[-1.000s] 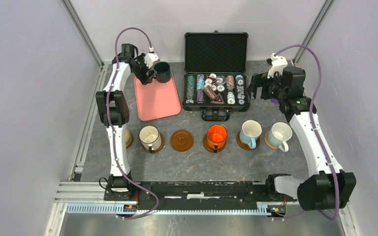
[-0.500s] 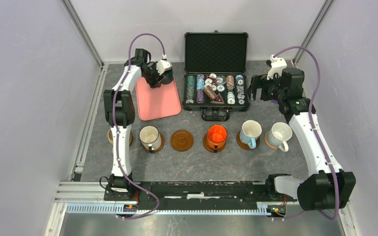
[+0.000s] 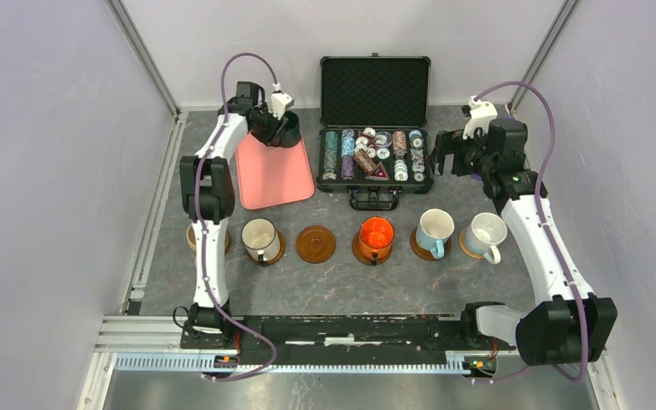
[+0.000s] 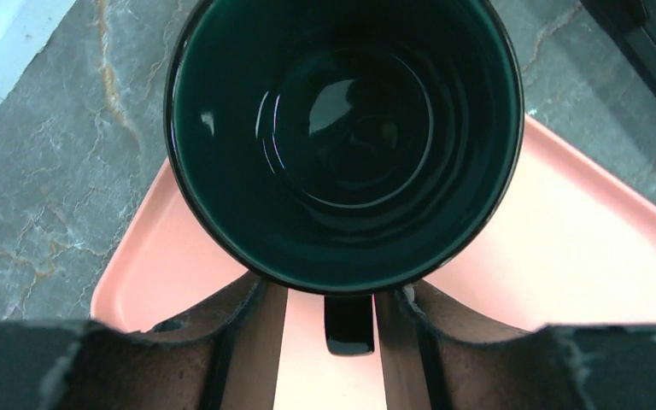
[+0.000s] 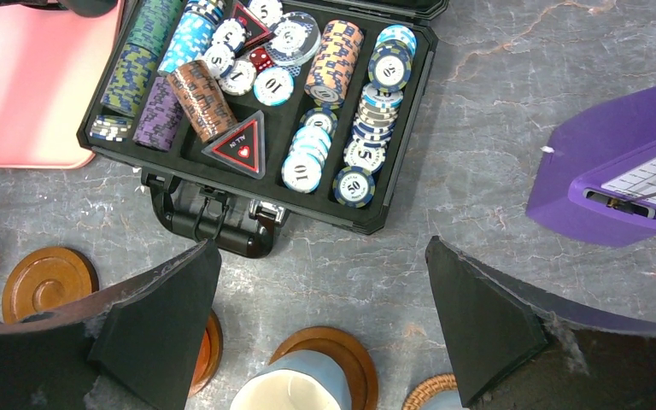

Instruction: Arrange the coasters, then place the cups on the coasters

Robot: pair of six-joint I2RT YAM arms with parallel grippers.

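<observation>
As it stands upright, dark green mug (image 4: 342, 145), glossy

Dark green mug (image 4: 342, 145), pink tray (image 4: 581, 265), grey tabletop (image 4: 43, 171) with rust veins.

Free room above the bare coaster (image 3: 315, 243); the open chip case (image 3: 374, 90) crowds the tray (image 3: 272, 175).

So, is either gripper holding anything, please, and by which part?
Nothing is held yet. The left gripper straddles the dark green mug's handle with gaps either side; the right gripper is open, empty.
</observation>
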